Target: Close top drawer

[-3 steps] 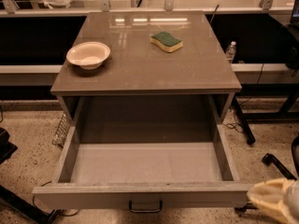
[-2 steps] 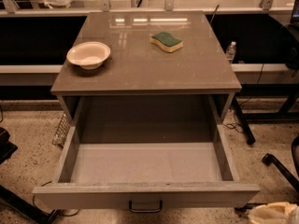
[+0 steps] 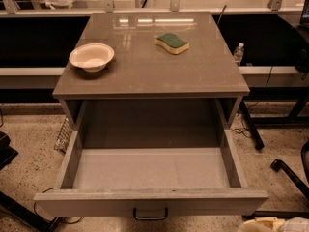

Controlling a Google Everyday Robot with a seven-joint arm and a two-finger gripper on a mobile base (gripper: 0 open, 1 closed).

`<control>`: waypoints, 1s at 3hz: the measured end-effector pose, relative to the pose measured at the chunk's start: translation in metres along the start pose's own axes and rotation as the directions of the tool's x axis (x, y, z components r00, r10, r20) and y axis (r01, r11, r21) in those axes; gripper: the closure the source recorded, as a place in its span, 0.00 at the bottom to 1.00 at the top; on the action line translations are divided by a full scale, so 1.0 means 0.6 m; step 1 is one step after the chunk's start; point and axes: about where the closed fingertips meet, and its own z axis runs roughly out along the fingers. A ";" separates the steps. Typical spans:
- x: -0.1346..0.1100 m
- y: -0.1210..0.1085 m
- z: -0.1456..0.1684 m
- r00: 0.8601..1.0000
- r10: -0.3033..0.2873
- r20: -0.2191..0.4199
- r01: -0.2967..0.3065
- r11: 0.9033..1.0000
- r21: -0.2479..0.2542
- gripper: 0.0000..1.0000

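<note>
Top drawer (image 3: 149, 170): wide grey-brown drawer with a dark metal loop handle (image 3: 150, 213), pulled far out under the grey-brown table (image 3: 145, 76).
Gripper (image 3: 273, 224): pale, at the lower right edge, just past the drawer's front right corner, well apart from the handle.
Jaws: spread or closed, I cannot tell.

Only a sliver of the gripper (image 3: 276, 225) shows, at the lower right corner of the frame: a pale cream, rounded casing with a whiter patch toward the right edge.
</note>
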 end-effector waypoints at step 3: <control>-0.022 -0.104 0.097 0.991 -0.083 0.108 0.088 0.995 -0.042 1.00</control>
